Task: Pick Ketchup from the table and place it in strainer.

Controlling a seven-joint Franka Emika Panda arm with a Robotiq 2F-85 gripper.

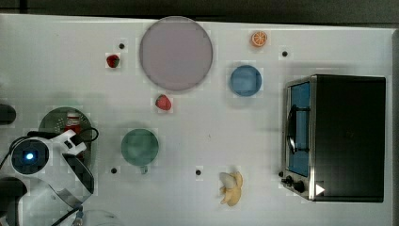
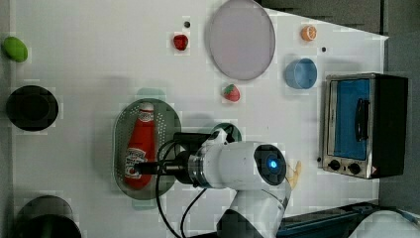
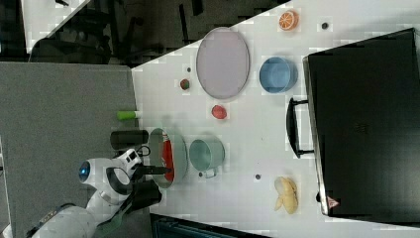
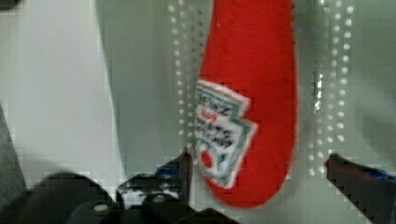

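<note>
The Ketchup [image 2: 140,148], a slim, smooth red squeeze bottle tapering to a red cap with a white band at the neck and a white printed label on its belly, lies flat along the length of the strainer [image 2: 119,144], an oval pale green plastic basket whose bottom carries rows of small round holes. In the wrist view the bottle's rounded base [image 4: 252,186] sits between the two dark fingers [image 4: 184,170] of the gripper [image 4: 259,172], which stand wide apart; a strip of perforated floor shows between the bottle and the farther finger, and whether the nearer one touches cannot be told. In the left view the gripper [image 2: 143,167] hovers over the bottle's base end, carried by the white, glossy arm [image 2: 237,166] with a blue light. Just beside the strainer stands a round teal cup [image 1: 139,147] with a handle. Farther off on the white table [image 1: 211,132] lie two strawberries [image 1: 163,102], a matte grey-lilac round plate [image 1: 175,53], a blue bowl [image 1: 245,80], an orange slice [image 1: 259,38], a peeled banana [image 1: 231,188], and a boxy metal toaster oven [image 1: 336,136].
</note>
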